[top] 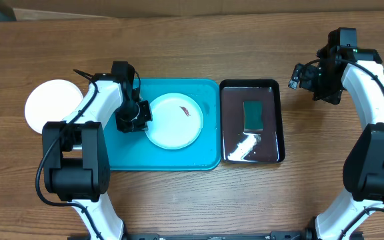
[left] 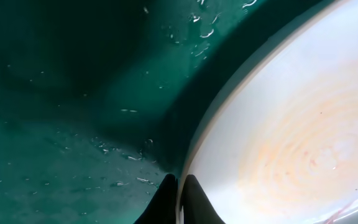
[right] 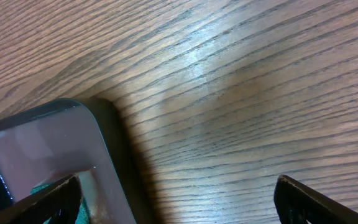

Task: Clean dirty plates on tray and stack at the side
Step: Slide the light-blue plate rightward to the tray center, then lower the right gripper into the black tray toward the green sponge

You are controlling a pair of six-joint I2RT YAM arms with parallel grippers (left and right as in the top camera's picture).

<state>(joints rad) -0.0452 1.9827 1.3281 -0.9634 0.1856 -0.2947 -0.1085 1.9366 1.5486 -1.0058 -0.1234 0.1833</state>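
Observation:
A round pale plate (top: 172,123) with a reddish-brown smear near its far right lies in the teal tray (top: 179,162). My left gripper (top: 142,115) is at the plate's left rim, shut on that rim. In the left wrist view the two fingertips (left: 179,200) pinch the plate's edge, with the plate (left: 291,124) showing faint orange rings on the right and the wet tray floor (left: 73,93) on the left. Another round white plate (top: 51,103) lies on the table left of the tray. My right gripper (top: 300,75) is open and empty above the table (right: 176,205).
A glossy black tray (top: 275,120) holding a green sponge (top: 253,115) stands right of the teal tray; its corner shows in the right wrist view (right: 107,155). Bare wooden table surrounds both trays.

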